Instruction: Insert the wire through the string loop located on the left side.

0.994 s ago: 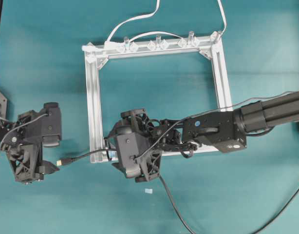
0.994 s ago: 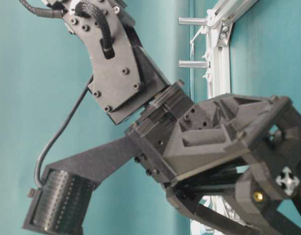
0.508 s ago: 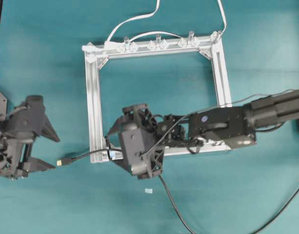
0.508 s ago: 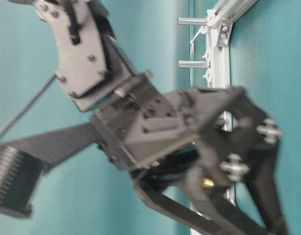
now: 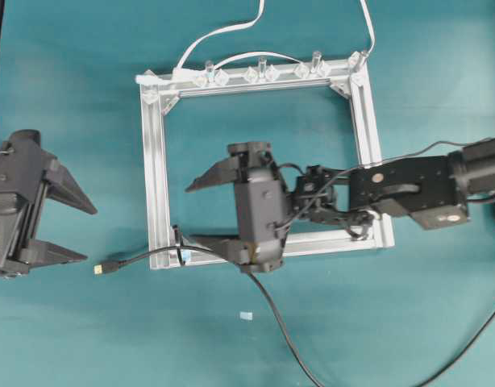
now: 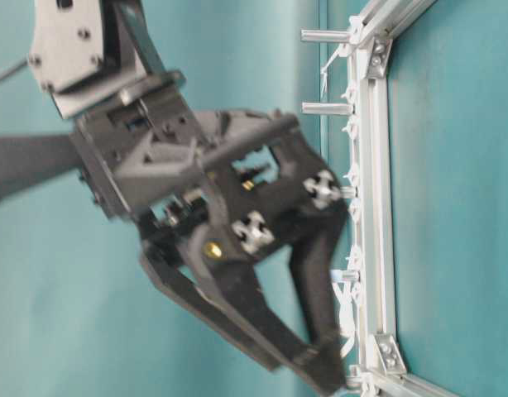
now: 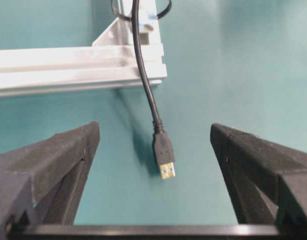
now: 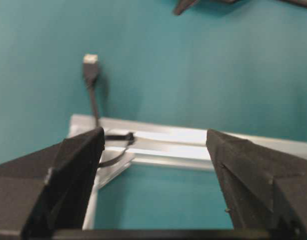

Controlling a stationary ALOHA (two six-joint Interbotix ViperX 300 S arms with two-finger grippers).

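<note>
Black wire with gold-tipped plug, silver frame, plain teal table.

Lighting even, bright, overhead; soft shadows. Table-level view: motion blur on right claw. Wrist views: near fingers soft; frame slightly defocused.

string loop cut off at the frame edge, right tool blurred at table level
</note>
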